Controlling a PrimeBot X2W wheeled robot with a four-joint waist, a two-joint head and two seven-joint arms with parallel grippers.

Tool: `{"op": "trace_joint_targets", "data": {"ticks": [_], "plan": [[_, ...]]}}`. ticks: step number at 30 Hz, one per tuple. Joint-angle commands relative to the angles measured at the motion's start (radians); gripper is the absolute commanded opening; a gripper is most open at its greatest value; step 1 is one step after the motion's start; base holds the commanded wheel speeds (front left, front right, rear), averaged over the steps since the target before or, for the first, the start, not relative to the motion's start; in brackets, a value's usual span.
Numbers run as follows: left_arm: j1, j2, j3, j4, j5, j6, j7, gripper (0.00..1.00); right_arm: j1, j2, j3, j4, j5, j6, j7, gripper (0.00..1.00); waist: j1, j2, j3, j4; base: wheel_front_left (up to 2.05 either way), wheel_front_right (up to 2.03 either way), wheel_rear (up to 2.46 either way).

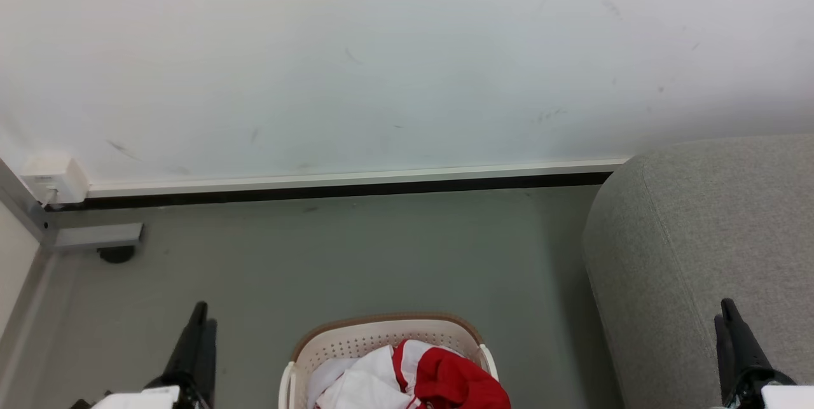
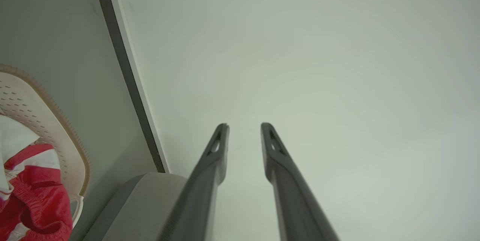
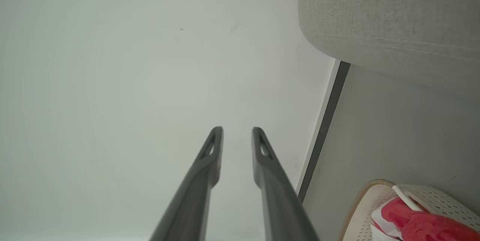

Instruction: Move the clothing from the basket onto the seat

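Facing one pale, scuffed wall (image 1: 381, 65) above a grey floor (image 1: 356, 256). Passing one white outlet box (image 1: 54, 179) at far left. Finding the left gripper (image 2: 243, 127) at lower left, two fingers standing slightly parted, gripping nothing. Reaching one basket (image 1: 381, 334) at bottom centre, sitting on the floor, holding red-and-white clothing (image 1: 445, 378). Meeting one seat (image 1: 712, 224) at right, standing apart from the basket. Ending at the right gripper (image 3: 237, 131), two fingers slightly parted, empty.
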Motion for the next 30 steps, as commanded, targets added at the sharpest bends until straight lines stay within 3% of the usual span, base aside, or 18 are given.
{"op": "trace_joint_targets", "data": {"ticks": [1,12,19,30], "plan": [[0.005,-0.002,-0.001,0.005,0.0,0.001,-0.001,1.0,0.006,0.002,0.001,0.005,0.0,0.0,0.0,1.0,0.0,0.0,0.0,0.0,0.0,0.0,0.0],[-0.007,-0.001,-0.032,-0.015,0.032,0.0,-0.055,1.0,0.017,0.001,0.04,-0.046,-0.024,0.0,-0.053,1.0,0.0,0.0,0.001,-0.001,0.0,0.0,0.0],[-0.013,0.001,-0.037,-0.036,0.15,-0.001,-0.087,1.0,0.021,-0.01,0.064,-0.069,-0.085,0.0,-0.087,1.0,0.0,0.0,0.0,-0.003,0.0,0.0,0.0],[-0.017,0.003,-0.044,-0.074,0.387,-0.002,-0.133,1.0,0.029,-0.019,0.102,-0.094,-0.273,0.0,-0.133,1.0,0.0,0.0,0.001,-0.002,0.0,0.0,0.0]]}}
